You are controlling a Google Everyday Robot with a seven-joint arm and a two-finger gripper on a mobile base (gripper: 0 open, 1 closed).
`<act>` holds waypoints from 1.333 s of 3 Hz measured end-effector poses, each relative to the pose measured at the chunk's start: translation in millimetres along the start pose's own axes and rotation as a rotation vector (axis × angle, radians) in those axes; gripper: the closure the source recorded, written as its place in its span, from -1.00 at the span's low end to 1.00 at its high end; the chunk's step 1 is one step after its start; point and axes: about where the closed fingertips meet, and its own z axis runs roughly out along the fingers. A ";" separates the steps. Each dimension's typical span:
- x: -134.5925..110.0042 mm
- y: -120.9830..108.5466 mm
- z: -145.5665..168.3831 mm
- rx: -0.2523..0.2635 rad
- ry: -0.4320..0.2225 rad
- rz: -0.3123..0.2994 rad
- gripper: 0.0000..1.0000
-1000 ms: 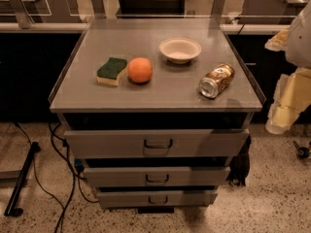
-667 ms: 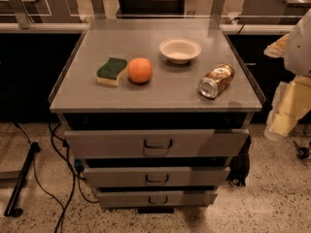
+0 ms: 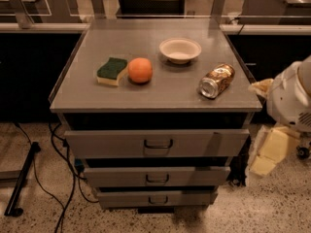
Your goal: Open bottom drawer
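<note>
The bottom drawer (image 3: 194, 198) is tucked lowest under the bench's (image 3: 160, 93) front edge and looks shut, with its handle (image 3: 158, 199) laid crosswise. The hand (image 3: 266, 154) is parked off the front right corner, so the handle would be reached leftward and lower. The hand is wide open tbh.

On the grey metal table (image 3: 155, 98), a green-and-yellow rectangular sponge (image 3: 112, 71) lies at the left, with a round orange fruit (image 3: 140, 70) just beside it on the right. A white shallow bowl (image 3: 180, 50) sits behind them. A gold metal can (image 3: 216, 80) lies on its side at the right. The narrow grey metal bottom drawer (image 3: 156, 198) is lowest of three fronts. The cream tool (image 3: 267, 154) hangs to the right of the drawers, apart from them.
</note>
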 end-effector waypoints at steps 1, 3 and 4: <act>-0.2 29.9 41.1 -0.040 -0.052 0.004 -1.00; 0.6 62.7 91.0 -0.089 -0.077 -0.003 -1.00; 12.3 67.0 99.4 -0.095 -0.060 -0.006 -1.00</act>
